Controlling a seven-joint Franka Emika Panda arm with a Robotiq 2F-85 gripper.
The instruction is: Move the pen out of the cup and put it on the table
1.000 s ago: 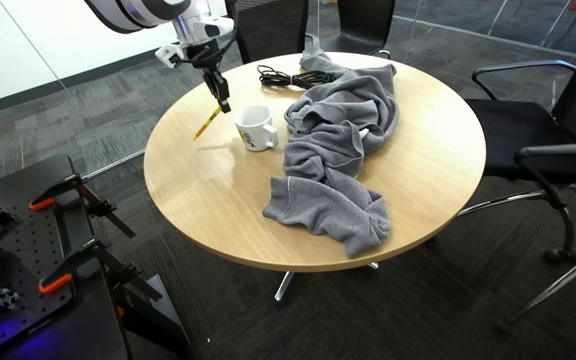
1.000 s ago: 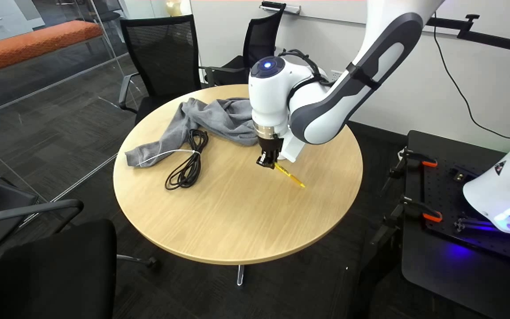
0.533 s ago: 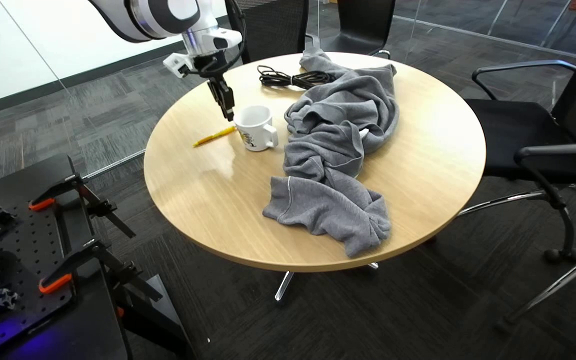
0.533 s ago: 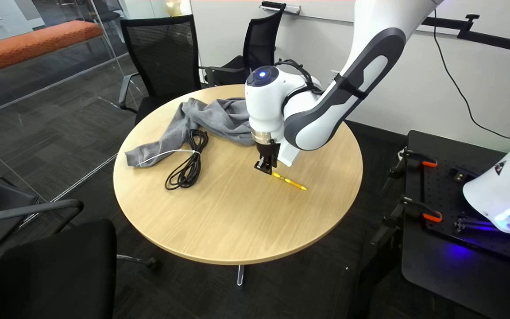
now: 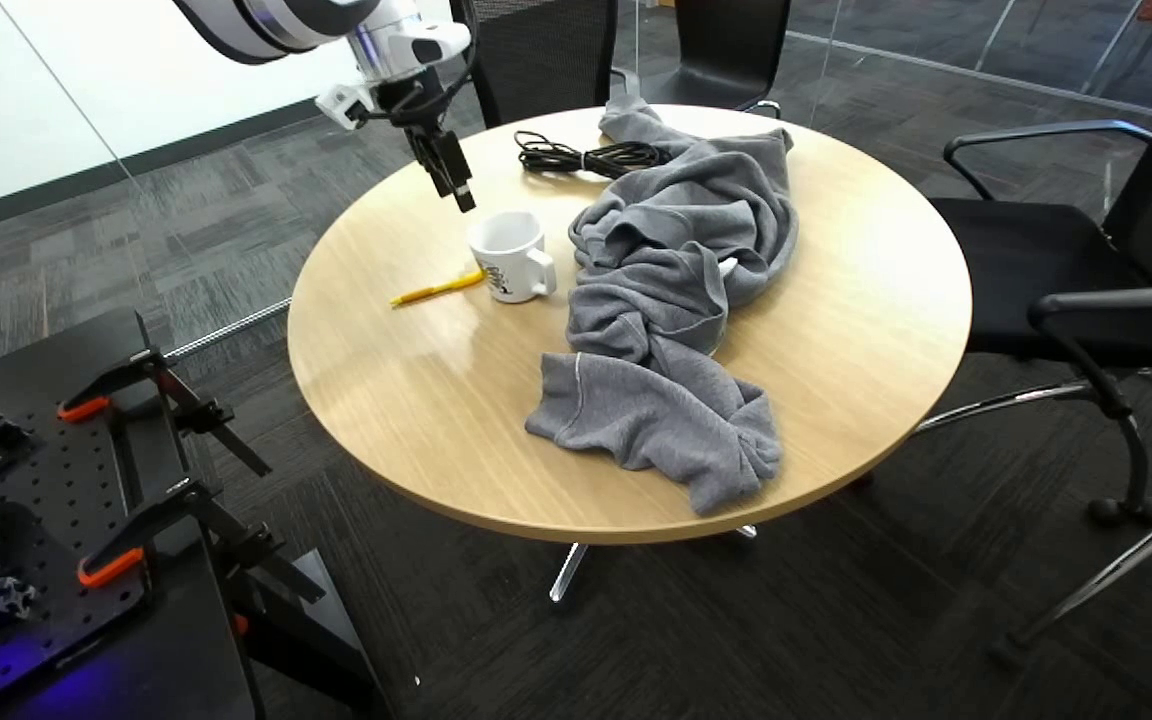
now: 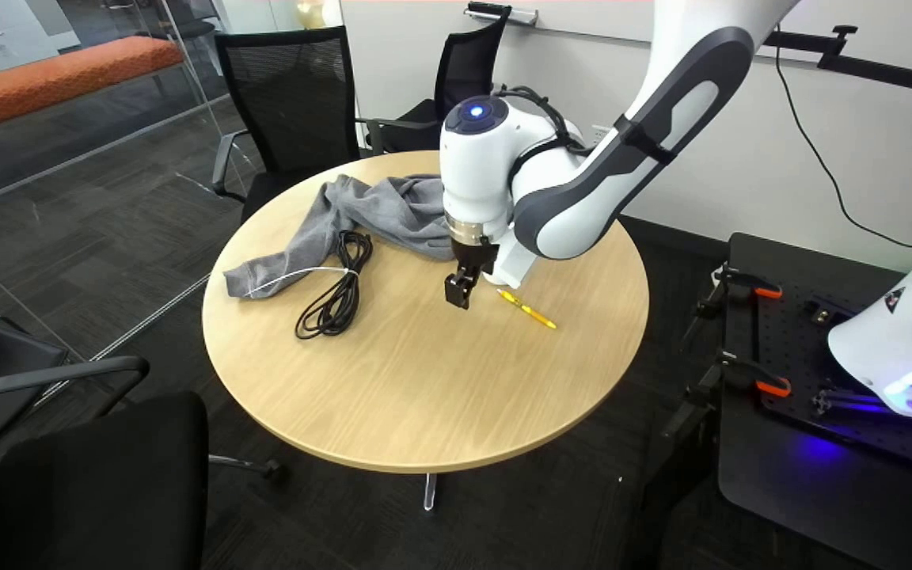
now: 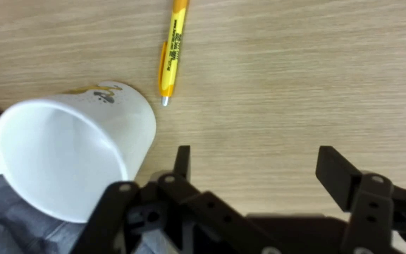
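Observation:
The yellow-orange pen [image 7: 172, 49] lies flat on the round wooden table [image 5: 416, 400], outside the cup. It also shows in both exterior views [image 5: 438, 288] [image 6: 527, 309]. Close beside its silver-tipped end stands the white cup [image 7: 125, 116], upright on the table [image 5: 511, 258], with no object visible inside. In an exterior view the arm hides most of the cup [image 6: 495, 279]. My gripper [image 7: 256, 155] is wide open above the table, its fingers apart and only bare wood seen between them. It hovers higher than the pen, near the cup's rim side [image 5: 464, 203].
A crumpled grey garment [image 5: 681, 240] spreads over the table beyond the cup's handle. A coiled black cable [image 6: 337, 293] lies near it. Black chairs [image 6: 290, 103] stand around the table.
A second ago the pen hung slanted from my gripper. The gripper went down, the jaws opened and let the pen go onto the table, and then the gripper rose.

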